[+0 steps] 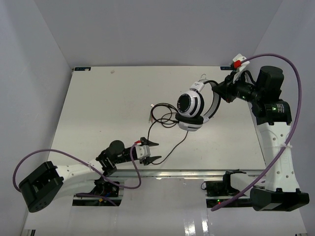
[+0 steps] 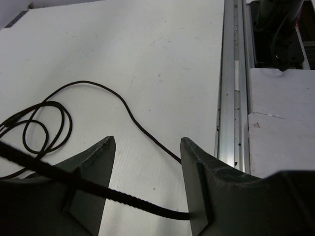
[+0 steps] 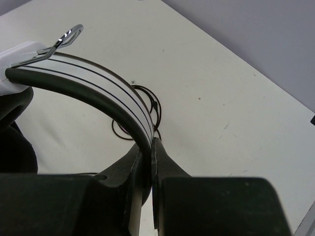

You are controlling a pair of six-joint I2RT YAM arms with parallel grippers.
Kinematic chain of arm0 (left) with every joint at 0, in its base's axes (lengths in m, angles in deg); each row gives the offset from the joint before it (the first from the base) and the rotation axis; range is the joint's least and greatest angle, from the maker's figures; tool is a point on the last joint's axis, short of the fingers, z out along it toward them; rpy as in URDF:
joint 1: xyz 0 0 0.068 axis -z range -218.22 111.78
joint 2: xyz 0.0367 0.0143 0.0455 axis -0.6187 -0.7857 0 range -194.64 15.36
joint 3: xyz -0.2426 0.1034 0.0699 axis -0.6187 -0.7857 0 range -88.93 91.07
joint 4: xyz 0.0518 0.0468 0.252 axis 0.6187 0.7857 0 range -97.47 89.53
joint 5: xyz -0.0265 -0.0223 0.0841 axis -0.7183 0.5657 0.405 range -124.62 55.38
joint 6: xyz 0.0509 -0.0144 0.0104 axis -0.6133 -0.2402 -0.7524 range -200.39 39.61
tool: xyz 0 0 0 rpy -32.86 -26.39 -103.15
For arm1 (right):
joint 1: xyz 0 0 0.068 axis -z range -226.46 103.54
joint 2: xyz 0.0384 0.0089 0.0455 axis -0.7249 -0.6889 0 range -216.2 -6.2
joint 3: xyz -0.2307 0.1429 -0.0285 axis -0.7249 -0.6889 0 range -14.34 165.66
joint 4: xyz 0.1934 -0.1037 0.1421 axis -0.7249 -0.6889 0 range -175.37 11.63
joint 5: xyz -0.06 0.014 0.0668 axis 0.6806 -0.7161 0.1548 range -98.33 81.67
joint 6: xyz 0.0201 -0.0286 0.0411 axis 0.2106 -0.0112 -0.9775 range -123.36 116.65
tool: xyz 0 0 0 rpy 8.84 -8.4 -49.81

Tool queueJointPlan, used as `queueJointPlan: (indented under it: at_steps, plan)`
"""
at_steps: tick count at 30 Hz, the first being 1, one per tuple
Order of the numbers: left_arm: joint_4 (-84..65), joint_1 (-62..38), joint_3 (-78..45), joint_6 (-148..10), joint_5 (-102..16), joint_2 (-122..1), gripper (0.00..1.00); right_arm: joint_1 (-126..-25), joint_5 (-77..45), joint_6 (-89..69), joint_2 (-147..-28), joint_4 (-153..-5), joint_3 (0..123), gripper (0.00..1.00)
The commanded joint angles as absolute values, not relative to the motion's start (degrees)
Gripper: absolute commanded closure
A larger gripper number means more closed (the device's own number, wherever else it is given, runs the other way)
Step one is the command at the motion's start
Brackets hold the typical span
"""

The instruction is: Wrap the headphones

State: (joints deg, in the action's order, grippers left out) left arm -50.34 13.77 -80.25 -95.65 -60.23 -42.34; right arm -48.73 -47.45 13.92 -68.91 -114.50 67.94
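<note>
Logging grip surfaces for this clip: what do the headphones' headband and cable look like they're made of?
The headband: glossy white plastic, judging by its sheen, with a matte black, probably rubbery or foam underside. The cable: thin, matte black, likely sheathed in braided fabric, and it lies in loose curls.

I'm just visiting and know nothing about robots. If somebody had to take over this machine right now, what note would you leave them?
Right gripper: jaws shut on the headband of the headphones, a little right of the table's centre.
Left gripper: jaws open, with the cable running between them near the front edge, not clamped.
Cable: loose on the table, a few loops beside the headphones.
Done: headphones gripped.
Left: grip the cable and wind it around the headphones.
</note>
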Motion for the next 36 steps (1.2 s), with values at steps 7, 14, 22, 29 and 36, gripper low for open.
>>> queueJointPlan:
  at_steps: [7,14,22,29,36]
  plan:
    - [-64.16,13.99,-81.08,-85.47,-57.88,-47.86,0.55,-45.06,-50.38,3.63,-69.71,-110.89,73.57,0.92]
    - [-61.21,13.99,-79.86,-81.46,-54.80,-47.68,1.00,-43.82,-42.96,-1.46,-70.10,-110.36,75.34,0.92]
    - [-35.43,13.99,-64.43,-73.83,-44.83,-49.11,1.00,-45.81,-46.52,-11.77,-69.36,-105.07,64.34,0.92]
    - [-22.20,13.90,-49.56,-71.08,-45.07,-53.01,1.00,-51.10,-25.13,-8.83,-67.20,-104.56,62.32,0.92]
    - [-13.59,13.99,-41.18,-63.26,-53.42,-50.94,1.00,-55.91,1.65,-8.75,-65.87,-98.79,54.48,0.92]
